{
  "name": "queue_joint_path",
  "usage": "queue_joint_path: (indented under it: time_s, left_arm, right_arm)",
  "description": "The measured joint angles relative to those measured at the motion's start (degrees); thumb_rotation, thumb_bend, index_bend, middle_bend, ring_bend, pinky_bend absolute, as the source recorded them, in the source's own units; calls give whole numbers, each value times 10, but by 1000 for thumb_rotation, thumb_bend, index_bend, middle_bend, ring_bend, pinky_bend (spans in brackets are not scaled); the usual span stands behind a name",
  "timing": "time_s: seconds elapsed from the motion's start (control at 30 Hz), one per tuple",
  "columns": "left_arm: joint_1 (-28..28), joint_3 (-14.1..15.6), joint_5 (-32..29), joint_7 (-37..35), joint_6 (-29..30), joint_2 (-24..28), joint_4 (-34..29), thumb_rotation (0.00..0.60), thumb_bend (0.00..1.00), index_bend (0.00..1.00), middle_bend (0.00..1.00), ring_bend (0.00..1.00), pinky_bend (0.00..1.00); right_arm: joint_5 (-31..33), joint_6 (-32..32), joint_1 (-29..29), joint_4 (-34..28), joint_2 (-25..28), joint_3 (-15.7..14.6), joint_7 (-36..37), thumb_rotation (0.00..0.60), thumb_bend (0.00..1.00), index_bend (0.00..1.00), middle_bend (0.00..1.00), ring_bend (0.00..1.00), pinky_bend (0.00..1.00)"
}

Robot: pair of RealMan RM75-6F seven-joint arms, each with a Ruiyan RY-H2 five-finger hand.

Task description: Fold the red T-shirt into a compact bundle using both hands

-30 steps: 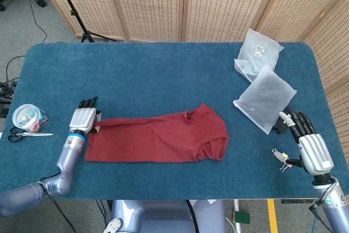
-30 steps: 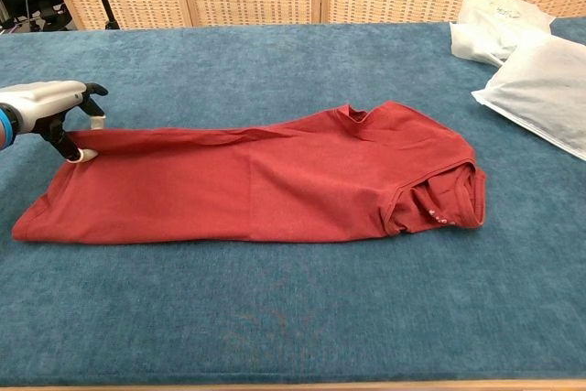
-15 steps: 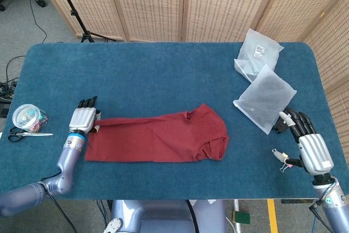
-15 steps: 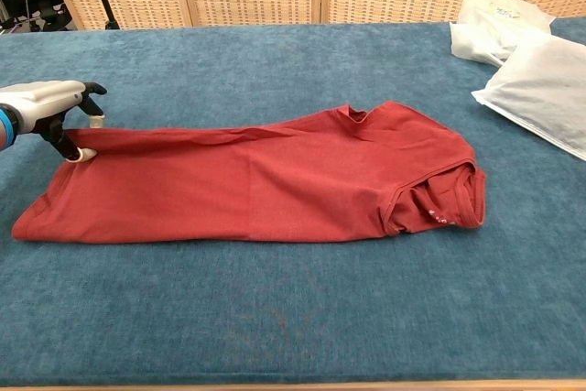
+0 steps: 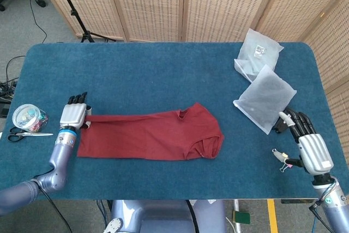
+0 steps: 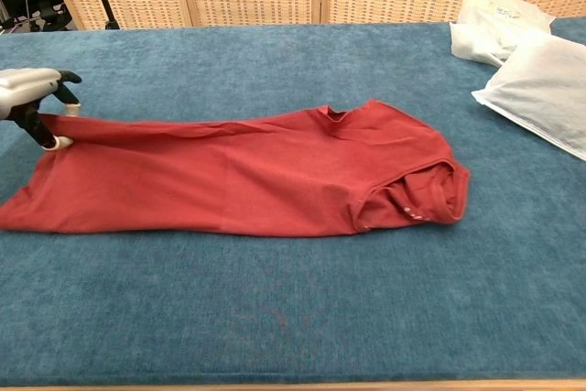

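Note:
The red T-shirt (image 5: 147, 135) lies folded lengthwise in a long strip on the blue table (image 5: 163, 75), collar and sleeve end to the right. In the chest view the T-shirt (image 6: 238, 176) stretches from the left edge to right of centre. My left hand (image 5: 73, 116) pinches the shirt's far left corner; the chest view shows the left hand (image 6: 32, 98) with a fingertip and thumb closed on the cloth edge. My right hand (image 5: 308, 143) hovers at the table's near right corner, fingers spread, holding nothing, well away from the shirt.
Two clear plastic bags (image 5: 264, 96) lie at the right back of the table, also seen as white bags (image 6: 536, 80) in the chest view. A small clip (image 5: 282, 156) lies beside my right hand. A jar (image 5: 28, 117) and scissors (image 5: 27, 134) sit just inside the table's left edge.
My left hand has pulled the shirt's corner to the left, dragging the whole shirt along the table. The right hand has stayed still.

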Motion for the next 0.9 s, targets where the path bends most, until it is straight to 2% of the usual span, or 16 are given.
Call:
queue_joint_path:
  time_s: [0.33, 0.63, 0.9]
  left_arm:
    - [-6, -11, -35, 16, -32, 67, -9, 600, 611, 761, 0, 0, 0]
    - [-31, -12, -123, 111, -16, 152, -89, 600, 613, 762, 0, 0, 0]
    - [-53, 3, -191, 152, -23, 185, -82, 600, 614, 762, 0, 0, 0]
  right_arm:
    - [3, -5, 1, -1, -2, 1, -7, 600, 0, 0, 0, 0, 0]
    - [1, -4, 1, -2, -2, 1, -9, 600, 0, 0, 0, 0, 0]
    - [3, -7, 1, -3, -3, 1, -11, 600, 0, 0, 0, 0, 0]
